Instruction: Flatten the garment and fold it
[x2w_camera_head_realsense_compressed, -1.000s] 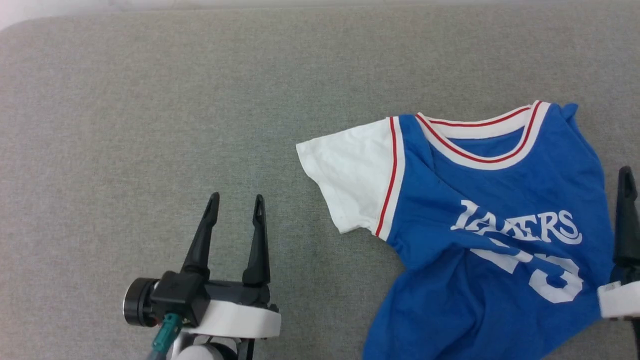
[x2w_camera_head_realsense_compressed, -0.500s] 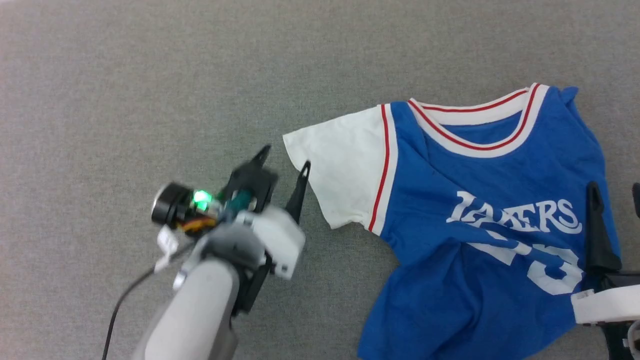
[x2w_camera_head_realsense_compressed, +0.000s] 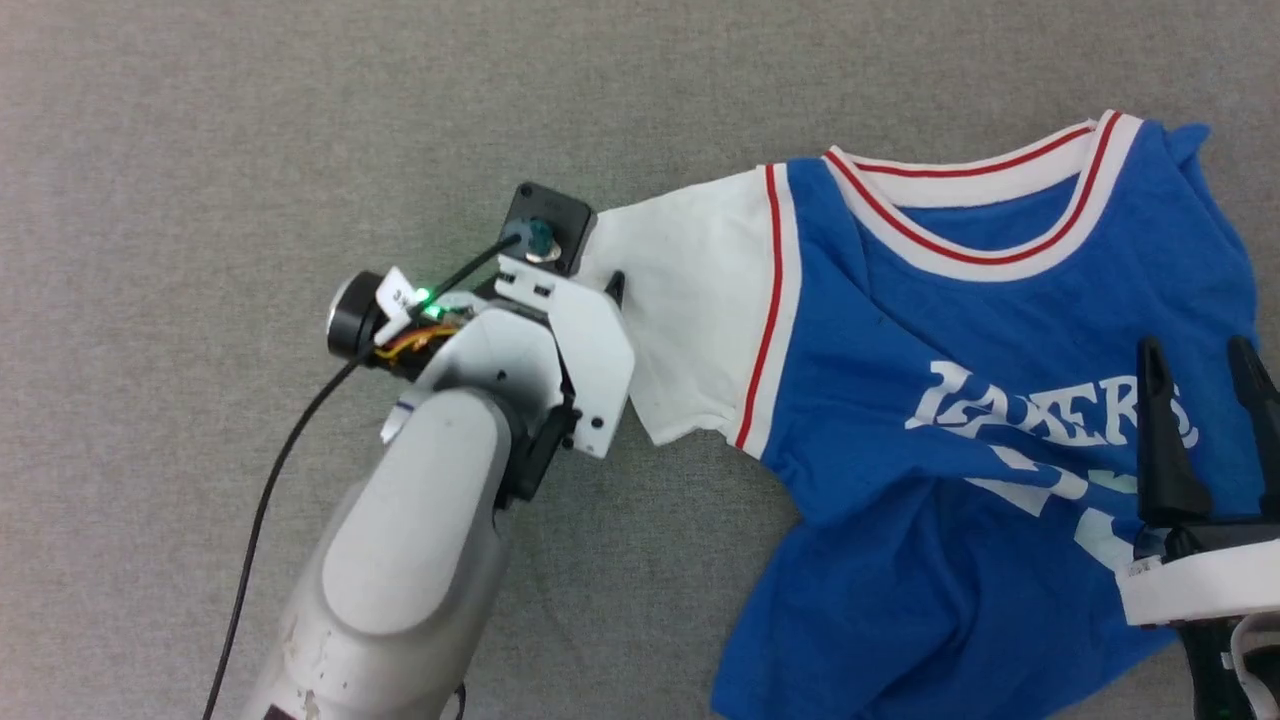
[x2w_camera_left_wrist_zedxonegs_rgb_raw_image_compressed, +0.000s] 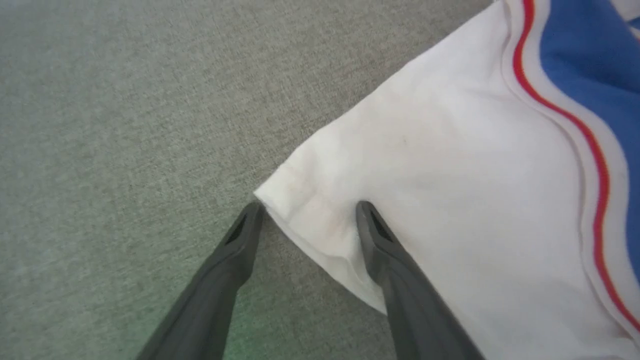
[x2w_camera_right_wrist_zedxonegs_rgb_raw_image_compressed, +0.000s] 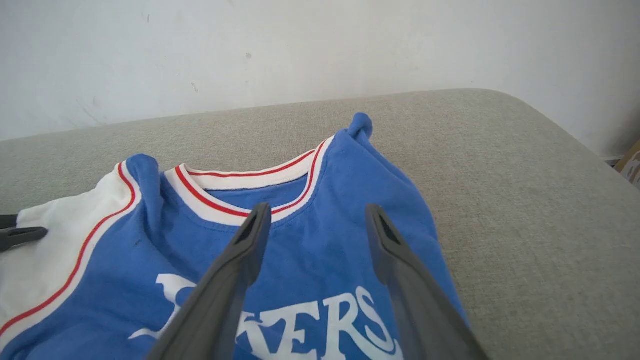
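Shirt (x2w_camera_head_realsense_compressed: 900, 420) lies chest-up on a grey padded surface (x2w_camera_head_realsense_compressed: 250, 150), rumpled, its lower body bunched and creased toward the near edge. Collar (x2w_camera_head_realsense_compressed: 1000, 270) faces away from the robot, toward a pale wall (x2w_camera_right_wrist_zedxonegs_rgb_raw_image_compressed: 300, 45). One white sleeve (x2w_camera_head_realsense_compressed: 700, 300) is spread flat toward the robot's left. Left gripper (x2w_camera_left_wrist_zedxonegs_rgb_raw_image_compressed: 310, 206) is down at that sleeve's outer corner with its fingers apart and nothing pinched. One fingertip sits on the grey surface just off the corner; the other rests on or just over the white cloth, so the hem corner lies in the gap between them. Cannot tell whether either tip presses down. Right gripper (x2w_camera_head_realsense_compressed: 1198, 348) is over the right side of the chest, fingers apart, tips pointing toward the collar. The white lettering (x2w_camera_head_realsense_compressed: 1020, 420) runs beneath and beside them. Contact with the blue cloth cannot be made out. The two grippers are well apart, with most of the shirt's chest between them.
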